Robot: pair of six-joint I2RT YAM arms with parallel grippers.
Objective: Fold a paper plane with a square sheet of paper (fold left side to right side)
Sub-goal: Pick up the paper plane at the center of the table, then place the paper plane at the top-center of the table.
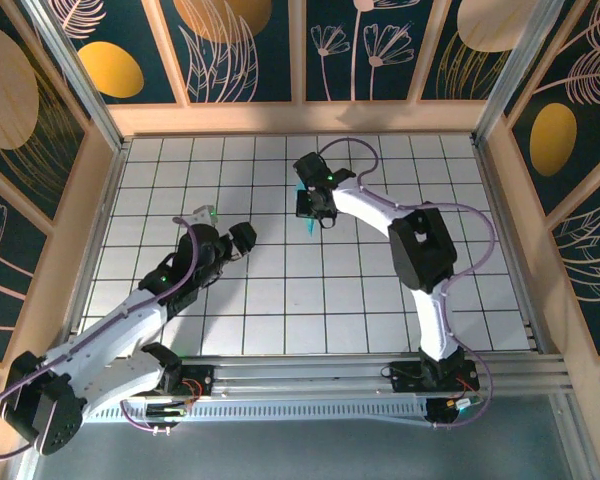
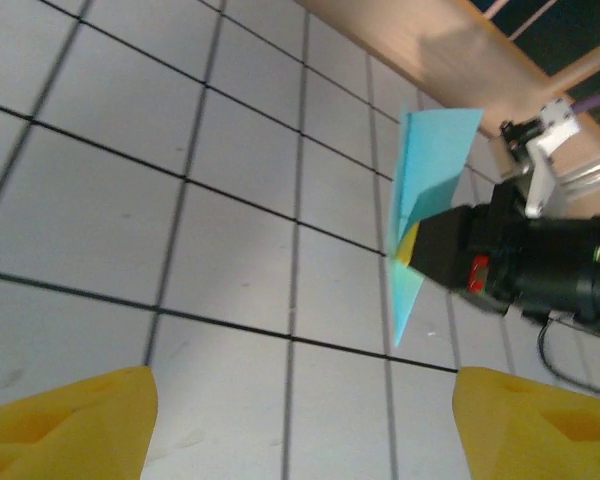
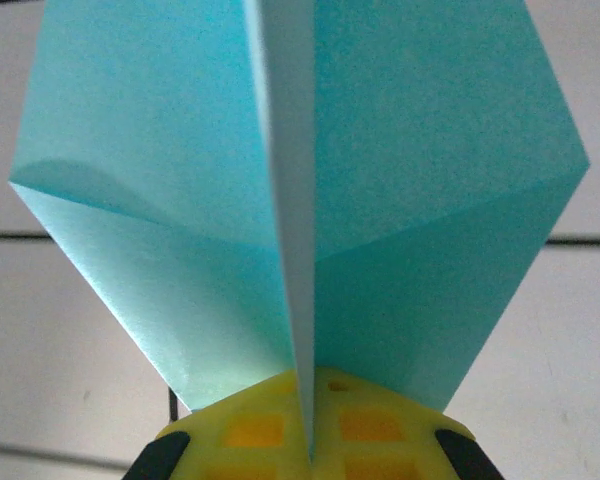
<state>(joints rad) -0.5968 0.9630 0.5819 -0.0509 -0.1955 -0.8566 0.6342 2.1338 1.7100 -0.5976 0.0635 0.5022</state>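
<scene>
Over table centre: right hand clenched on paper plane | left hand spread, apart

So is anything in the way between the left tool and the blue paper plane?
No, nothing visible is. The open left tool faces the paper plane, pinched in the right tool, across bare white tiles.

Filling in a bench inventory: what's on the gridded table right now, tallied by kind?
Folded light-cyan paper: 1
Yellow-fingered pincers: 2 (left pincer open, right pincer shut on the paper)
Total: 3
</scene>
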